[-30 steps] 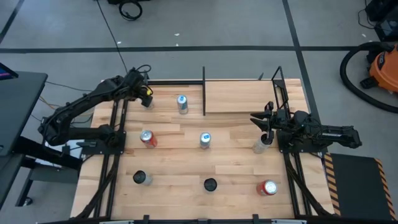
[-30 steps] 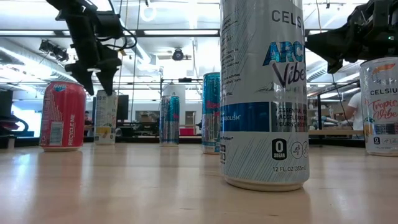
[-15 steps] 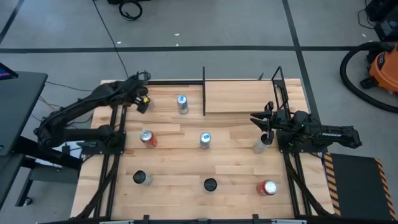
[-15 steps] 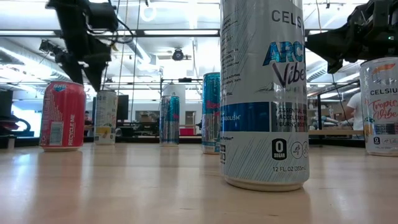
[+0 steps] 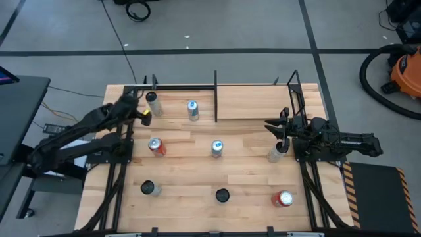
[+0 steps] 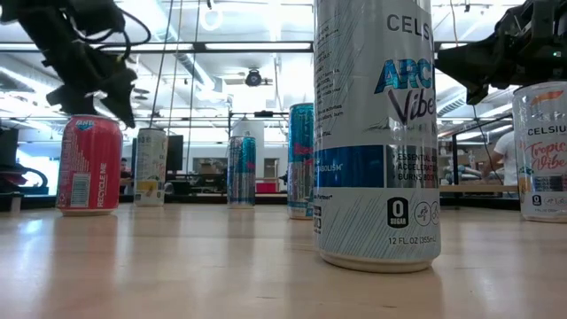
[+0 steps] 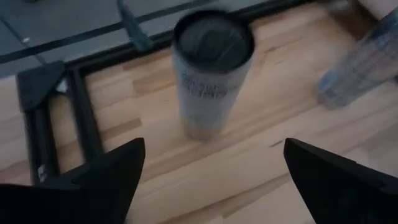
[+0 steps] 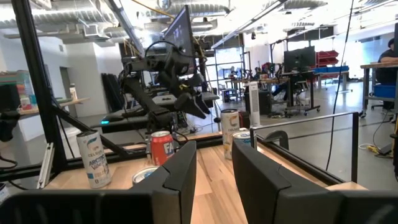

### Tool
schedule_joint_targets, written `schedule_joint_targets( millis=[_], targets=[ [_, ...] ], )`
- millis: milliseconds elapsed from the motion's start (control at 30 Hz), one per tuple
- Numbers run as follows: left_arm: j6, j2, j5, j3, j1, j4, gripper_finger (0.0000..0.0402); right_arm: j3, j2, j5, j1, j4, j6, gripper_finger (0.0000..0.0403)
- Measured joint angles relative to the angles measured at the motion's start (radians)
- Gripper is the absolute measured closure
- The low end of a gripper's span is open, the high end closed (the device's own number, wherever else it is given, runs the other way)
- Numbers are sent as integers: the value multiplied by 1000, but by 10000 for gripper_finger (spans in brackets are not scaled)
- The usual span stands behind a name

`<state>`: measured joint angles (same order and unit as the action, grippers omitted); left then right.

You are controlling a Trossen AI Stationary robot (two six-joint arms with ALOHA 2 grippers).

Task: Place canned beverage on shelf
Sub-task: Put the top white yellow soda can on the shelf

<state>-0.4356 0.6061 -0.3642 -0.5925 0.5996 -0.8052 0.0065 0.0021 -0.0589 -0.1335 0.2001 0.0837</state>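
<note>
No can sits on the shelf (image 5: 253,102) at one o'clock. Left gripper (image 5: 139,113), spread and empty, hovers near the eleven-o'clock can (image 5: 152,104). Right gripper (image 5: 275,127), nearly closed, empty, waits at three o'clock.

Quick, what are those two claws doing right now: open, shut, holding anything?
Left gripper: open, empty, close to the grey can.
Right gripper: open, empty, above a can.

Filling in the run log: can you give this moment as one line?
left gripper: open, off the table's far-left grey can | right gripper: open, above silver can near the pale wooden shelf | shelf: no can on it
</note>
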Motion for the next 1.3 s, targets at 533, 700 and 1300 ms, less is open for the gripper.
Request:
schedule_joint_targets(
  millis=[533, 700, 1300],
  targets=[
    [-55, 9, -2, 154, -4, 304, 12, 0, 0, 0, 0, 0, 0, 290],
    [-81, 9, -14, 259, -5, 433, 12, 0, 0, 0, 0, 0, 0, 290],
    [-111, 9, -54, 453, -5, 728, 12, 0, 0, 0, 0, 0, 0, 290]
  ],
)
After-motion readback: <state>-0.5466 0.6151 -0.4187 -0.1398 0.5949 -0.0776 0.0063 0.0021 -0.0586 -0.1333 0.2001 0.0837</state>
